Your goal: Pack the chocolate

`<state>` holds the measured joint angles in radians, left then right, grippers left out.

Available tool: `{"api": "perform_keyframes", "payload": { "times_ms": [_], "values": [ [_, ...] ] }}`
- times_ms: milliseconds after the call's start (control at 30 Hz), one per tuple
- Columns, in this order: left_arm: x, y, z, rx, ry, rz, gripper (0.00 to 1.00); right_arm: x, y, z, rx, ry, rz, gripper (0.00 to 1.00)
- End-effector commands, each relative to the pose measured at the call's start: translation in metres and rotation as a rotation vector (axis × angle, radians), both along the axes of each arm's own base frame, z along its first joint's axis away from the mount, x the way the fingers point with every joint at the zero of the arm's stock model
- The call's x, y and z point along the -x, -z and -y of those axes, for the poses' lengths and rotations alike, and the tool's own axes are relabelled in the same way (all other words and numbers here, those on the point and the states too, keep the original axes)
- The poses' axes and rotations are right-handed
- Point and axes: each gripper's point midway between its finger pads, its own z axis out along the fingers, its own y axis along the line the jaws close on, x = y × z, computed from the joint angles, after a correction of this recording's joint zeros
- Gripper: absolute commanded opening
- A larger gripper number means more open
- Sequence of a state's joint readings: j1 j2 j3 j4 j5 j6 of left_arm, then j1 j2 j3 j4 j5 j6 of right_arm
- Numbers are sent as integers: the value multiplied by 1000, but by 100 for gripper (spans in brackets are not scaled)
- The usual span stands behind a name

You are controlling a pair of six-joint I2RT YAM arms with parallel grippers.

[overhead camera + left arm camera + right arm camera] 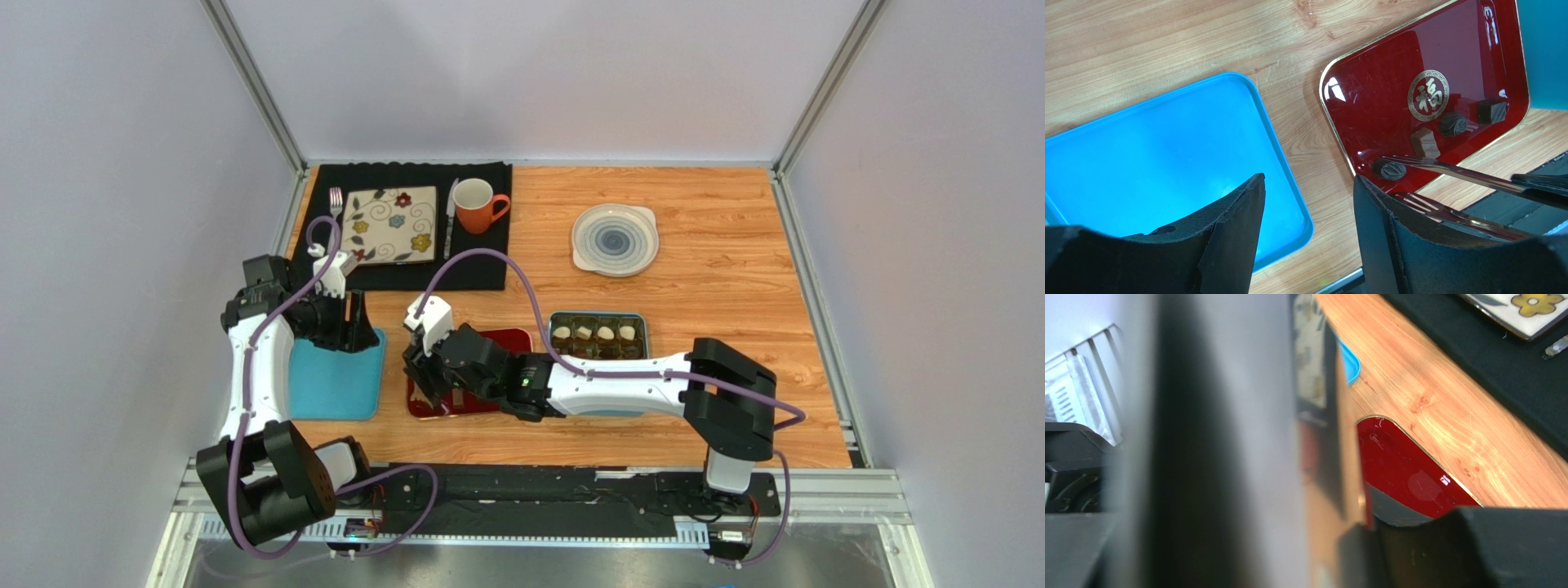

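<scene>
Wooden worktop [736,306]; left hand [1308,184] wide, empty, aside giving room; right hand [426,374] holds tongs [1462,174] at chocolate [1389,169] on red tray [1376,104].

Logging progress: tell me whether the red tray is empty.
Not empty. The left wrist view shows four dark chocolates lying on the red tray, along one long edge.

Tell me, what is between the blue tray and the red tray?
Nothing but bare wooden table; the left wrist view shows the blue tray and red tray lying apart.
</scene>
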<state>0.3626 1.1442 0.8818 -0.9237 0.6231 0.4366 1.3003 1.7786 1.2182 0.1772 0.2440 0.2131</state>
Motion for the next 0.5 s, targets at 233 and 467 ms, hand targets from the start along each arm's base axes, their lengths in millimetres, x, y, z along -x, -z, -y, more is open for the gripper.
{"api": "perform_keyframes", "payload": {
  "times_ms": [233,467],
  "values": [
    [-5,-17,-2,-16,22,74,64,-6,-5,-8,-31,33,15,44],
    [-5,-16,-2,-23,28,75,64,-8,1,-5,-18,38,7,39]
  ]
}}
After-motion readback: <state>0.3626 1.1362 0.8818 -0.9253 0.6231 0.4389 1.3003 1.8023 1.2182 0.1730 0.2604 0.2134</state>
